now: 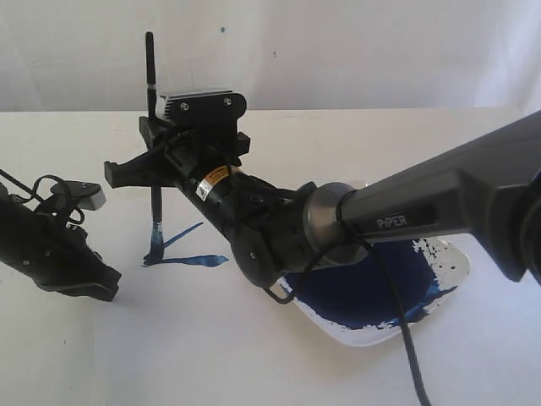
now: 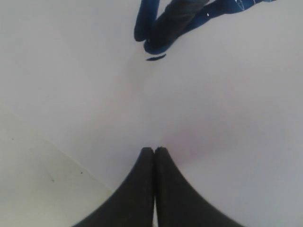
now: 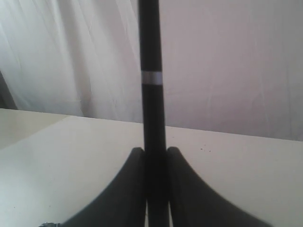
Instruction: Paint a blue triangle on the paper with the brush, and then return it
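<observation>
My right gripper (image 1: 150, 165) reaches across to the left and is shut on the brush (image 1: 155, 207), holding it upright. The brush's blue-stained tip touches the paper (image 1: 182, 292) at the left corner of the blue triangle (image 1: 190, 260), where only two thin strokes show. In the right wrist view the black handle (image 3: 150, 56), with its white band, rises between the shut fingers (image 3: 135, 184). My left gripper (image 1: 84, 279) rests low at the left, shut and holding nothing. Its closed tips (image 2: 155, 150) hover over the paper (image 2: 199, 104), with blue strokes (image 2: 144, 19) beyond.
A white paint dish (image 1: 365, 340) holding a dark-blue paint pool (image 1: 372, 292) sits at the right, partly under the right arm (image 1: 423, 211). The paper's edge (image 2: 57, 146) runs close to the left gripper. A white curtain backs the table.
</observation>
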Controlling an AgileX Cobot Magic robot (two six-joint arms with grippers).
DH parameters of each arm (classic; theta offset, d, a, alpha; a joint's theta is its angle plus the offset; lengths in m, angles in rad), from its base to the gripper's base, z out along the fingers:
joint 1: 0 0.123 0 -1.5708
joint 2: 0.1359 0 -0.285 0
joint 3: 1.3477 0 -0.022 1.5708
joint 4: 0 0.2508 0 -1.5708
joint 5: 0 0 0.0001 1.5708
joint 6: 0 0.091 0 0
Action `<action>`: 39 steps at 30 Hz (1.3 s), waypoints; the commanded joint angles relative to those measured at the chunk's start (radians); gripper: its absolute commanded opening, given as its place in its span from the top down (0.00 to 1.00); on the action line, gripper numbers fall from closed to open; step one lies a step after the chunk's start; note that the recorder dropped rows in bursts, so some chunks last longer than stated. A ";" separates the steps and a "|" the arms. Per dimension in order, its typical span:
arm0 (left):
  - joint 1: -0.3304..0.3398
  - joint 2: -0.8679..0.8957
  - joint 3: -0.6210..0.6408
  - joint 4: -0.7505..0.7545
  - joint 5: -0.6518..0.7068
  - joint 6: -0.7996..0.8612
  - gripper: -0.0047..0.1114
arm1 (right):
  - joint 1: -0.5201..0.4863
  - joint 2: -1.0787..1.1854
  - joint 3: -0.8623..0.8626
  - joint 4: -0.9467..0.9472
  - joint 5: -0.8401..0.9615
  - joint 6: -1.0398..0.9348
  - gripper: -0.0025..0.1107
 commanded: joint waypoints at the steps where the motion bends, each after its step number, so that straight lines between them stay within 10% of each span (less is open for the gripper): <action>1: -0.001 -0.002 0.009 -0.007 0.018 0.003 0.96 | -0.001 -0.028 0.003 0.036 0.009 -0.024 0.98; 19: -0.001 -0.002 0.009 -0.007 0.023 0.003 0.96 | -0.108 -0.190 0.008 0.205 0.312 -0.228 0.98; 39: -0.001 -0.002 0.009 -0.007 0.018 0.003 0.96 | -0.110 -0.026 -0.124 0.262 0.133 -0.154 0.98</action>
